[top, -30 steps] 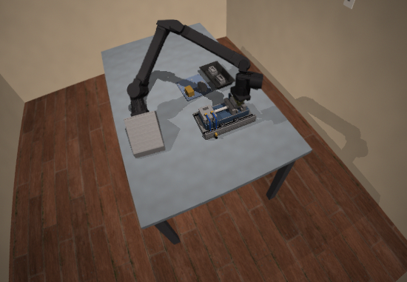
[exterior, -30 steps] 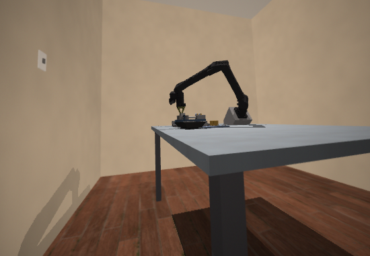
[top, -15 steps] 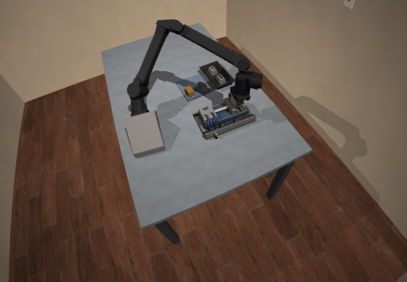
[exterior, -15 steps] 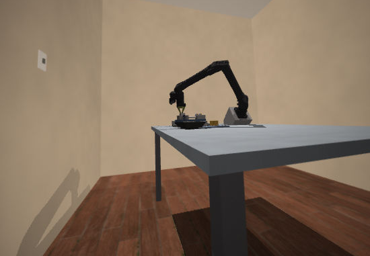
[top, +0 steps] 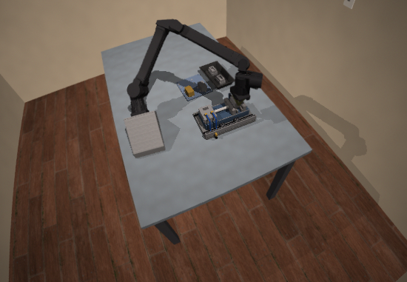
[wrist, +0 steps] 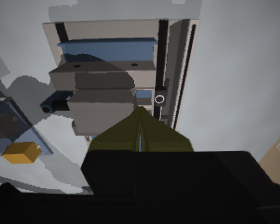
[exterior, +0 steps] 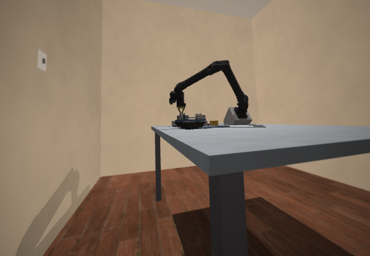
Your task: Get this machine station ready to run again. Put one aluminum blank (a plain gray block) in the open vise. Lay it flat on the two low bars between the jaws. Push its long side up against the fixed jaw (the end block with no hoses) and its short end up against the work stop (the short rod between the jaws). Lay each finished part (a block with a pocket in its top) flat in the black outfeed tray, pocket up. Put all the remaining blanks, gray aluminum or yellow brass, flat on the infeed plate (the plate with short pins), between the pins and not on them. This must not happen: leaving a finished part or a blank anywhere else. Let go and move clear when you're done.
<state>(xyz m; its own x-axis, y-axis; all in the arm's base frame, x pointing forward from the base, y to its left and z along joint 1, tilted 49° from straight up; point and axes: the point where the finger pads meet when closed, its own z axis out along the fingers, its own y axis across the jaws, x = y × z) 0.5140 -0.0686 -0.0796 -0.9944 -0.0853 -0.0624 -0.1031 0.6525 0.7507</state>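
Observation:
My gripper (top: 238, 102) (exterior: 181, 112) (wrist: 140, 111) is shut and empty, pointing down at the vise, with its tips by the right end of a gray blank (wrist: 100, 117) in the wrist view. The blank lies beside the fixed jaw (wrist: 62, 80); its left end is at the work stop (wrist: 60, 105). Whether it touches either, and the bars under it, cannot be made out. A yellow brass blank (top: 189, 91) (wrist: 21, 152) and a dark, shadowed block (top: 202, 86) are on the blue infeed plate (top: 184, 91). Two finished parts (top: 212, 69) (top: 220, 79) lie in the black outfeed tray (top: 208, 64).
The hosed jaw (top: 206, 109) stands at the vise's other end, with blue hoses (top: 211, 121) rising beside it. A gray rail (top: 233, 126) runs along the vise's near side. A large gray sloped box (top: 144, 134) (exterior: 233, 117) stands by the arm's base.

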